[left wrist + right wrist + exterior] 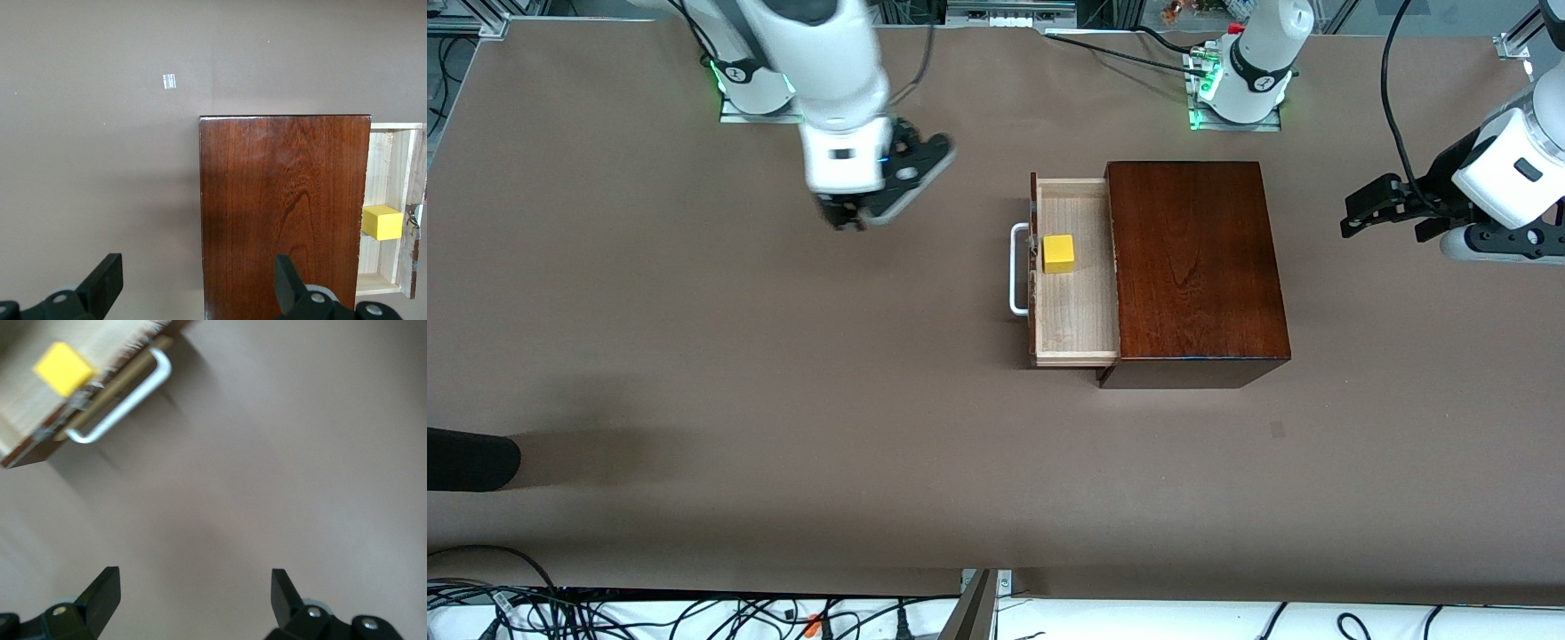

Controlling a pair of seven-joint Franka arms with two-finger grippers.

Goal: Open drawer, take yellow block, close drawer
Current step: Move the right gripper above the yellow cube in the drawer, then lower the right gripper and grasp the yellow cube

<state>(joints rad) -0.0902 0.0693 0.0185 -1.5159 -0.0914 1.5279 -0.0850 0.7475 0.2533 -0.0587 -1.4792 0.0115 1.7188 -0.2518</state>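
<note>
From my seat, nearest the right tool (852,216) is only bare brown table (694,356): its fingers (100,595) stand spread wide with nothing between them, hanging over the table toward the right arm's end, clear of the box. Next out from that tool is the white U-shaped handle (1017,269), which I read as the reason the tool sits on this side, since the drawer (1074,338) slides out toward it. The drawer is pulled well out of the dark reddish-brown wooden box (1196,267), its pale wood floor exposed. The yellow block (1058,253) rests on that floor just inside the dark front, close by the handle, so it can be reached from above without the box lid in the way. I judge opening done and picking the block the step in hand; closing comes after. Farthest from the right tool, past the box, the left tool (1383,218) waits in the air over the left arm's end of the table, released too, its fingers (103,279) apart and empty.
</note>
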